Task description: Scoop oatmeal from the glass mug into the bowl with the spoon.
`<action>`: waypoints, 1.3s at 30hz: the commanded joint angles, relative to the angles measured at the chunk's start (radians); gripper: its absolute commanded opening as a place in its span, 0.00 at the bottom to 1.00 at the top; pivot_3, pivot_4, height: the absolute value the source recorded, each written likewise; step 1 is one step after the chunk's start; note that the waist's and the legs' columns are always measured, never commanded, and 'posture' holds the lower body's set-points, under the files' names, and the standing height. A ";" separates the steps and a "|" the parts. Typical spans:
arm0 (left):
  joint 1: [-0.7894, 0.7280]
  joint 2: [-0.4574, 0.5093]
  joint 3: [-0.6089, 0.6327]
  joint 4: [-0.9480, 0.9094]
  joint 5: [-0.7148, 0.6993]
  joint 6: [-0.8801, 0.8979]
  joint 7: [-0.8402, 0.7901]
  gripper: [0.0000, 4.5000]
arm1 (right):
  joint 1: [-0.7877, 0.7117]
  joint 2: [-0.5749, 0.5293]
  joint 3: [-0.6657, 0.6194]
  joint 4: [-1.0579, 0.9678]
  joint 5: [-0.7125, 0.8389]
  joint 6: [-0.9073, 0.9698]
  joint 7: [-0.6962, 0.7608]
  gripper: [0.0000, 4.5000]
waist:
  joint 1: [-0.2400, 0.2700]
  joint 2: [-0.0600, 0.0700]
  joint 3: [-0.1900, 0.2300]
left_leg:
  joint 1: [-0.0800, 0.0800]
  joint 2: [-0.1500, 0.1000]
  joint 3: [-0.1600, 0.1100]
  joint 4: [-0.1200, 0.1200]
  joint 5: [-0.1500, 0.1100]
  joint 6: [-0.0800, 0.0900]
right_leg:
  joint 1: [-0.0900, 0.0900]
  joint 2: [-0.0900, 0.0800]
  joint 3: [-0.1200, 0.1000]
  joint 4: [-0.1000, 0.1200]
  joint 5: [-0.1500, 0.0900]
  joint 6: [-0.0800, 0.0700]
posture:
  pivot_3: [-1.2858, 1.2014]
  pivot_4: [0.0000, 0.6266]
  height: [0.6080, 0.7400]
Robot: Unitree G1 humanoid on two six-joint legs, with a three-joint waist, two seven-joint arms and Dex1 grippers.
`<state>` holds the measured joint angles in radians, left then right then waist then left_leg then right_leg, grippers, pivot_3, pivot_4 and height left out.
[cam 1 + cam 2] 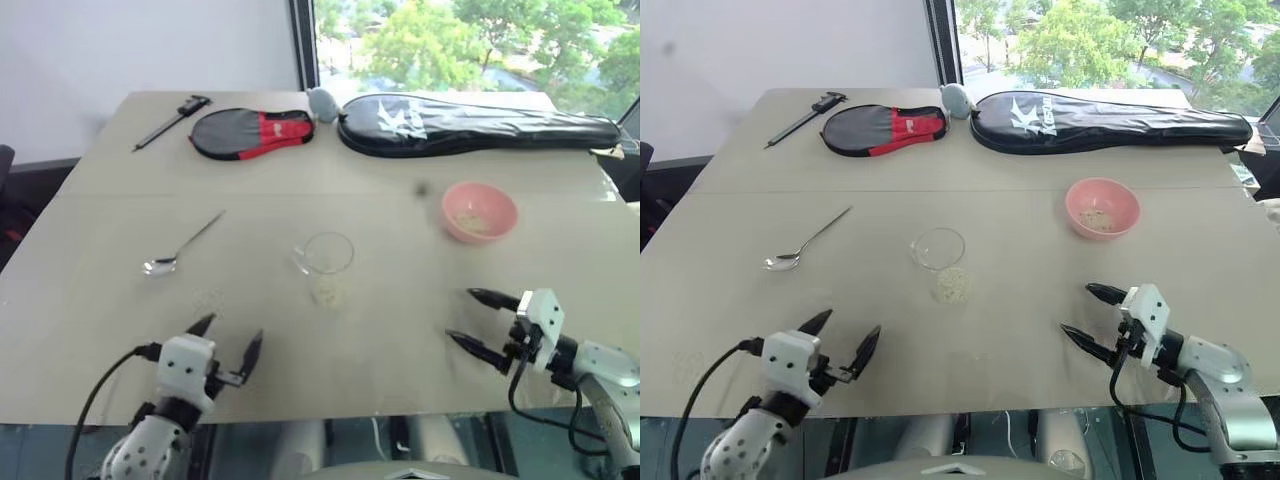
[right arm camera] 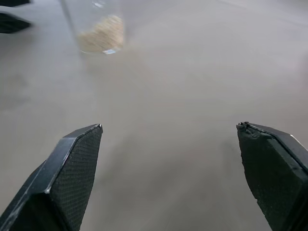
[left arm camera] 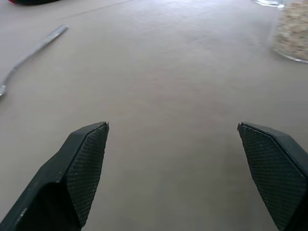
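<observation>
- Both grippers, left (image 1: pixel 228 341) and right (image 1: pixel 478 320), gape wide, empty.
- Spoon (image 1: pixel 180 246), at ten o'clock from mug (image 1: pixel 325 262): thin, slippery; probably best pinched mid-handle.

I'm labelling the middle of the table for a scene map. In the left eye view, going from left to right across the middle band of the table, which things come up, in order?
spoon → glass mug with oatmeal in its bottom → pink bowl
</observation>
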<state>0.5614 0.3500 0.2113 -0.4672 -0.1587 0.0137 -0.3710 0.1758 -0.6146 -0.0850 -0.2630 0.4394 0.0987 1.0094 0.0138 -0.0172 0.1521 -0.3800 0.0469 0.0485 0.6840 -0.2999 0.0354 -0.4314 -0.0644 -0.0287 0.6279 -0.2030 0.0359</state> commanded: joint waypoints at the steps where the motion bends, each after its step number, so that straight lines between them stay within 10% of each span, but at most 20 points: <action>1: -0.072 0.035 0.065 -0.046 0.008 0.087 0.041 1.00 | -0.046 -0.051 0.018 -0.125 0.071 0.085 0.037 1.00 | 0.001 0.000 0.000 | 0.000 0.000 0.000 0.000 0.000 0.000 | 0.000 0.000 0.000 0.000 0.000 0.000 | 0.52 0.24 1.00; 14: -0.410 0.260 0.204 0.010 -0.151 0.517 -0.012 1.00 | -0.307 -0.087 0.059 -0.266 0.154 0.274 -0.034 1.00 | 0.000 -0.001 0.000 | 0.000 0.000 -0.001 0.001 0.000 0.000 | 0.001 0.001 -0.001 0.000 0.003 -0.004 | 0.52 0.24 1.00; 39: -0.851 0.497 -0.034 0.851 0.005 0.448 -0.337 1.00 | -0.456 -0.072 0.022 -0.161 0.151 0.325 -0.124 1.00 | 0.002 -0.002 0.001 | -0.001 0.000 0.000 0.001 0.001 -0.001 | 0.001 0.001 -0.002 0.000 0.006 0.000 | 0.52 0.24 1.00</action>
<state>-0.2827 0.8352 0.2259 0.2796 -0.1946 0.4548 -0.6737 -0.2632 -0.6803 -0.0375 -0.4130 0.5907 0.4328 0.8848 0.0160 -0.0193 0.1532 -0.3799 0.0465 0.0481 0.6852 -0.2993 0.0346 -0.4297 -0.0639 -0.0302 0.6289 -0.1974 0.0355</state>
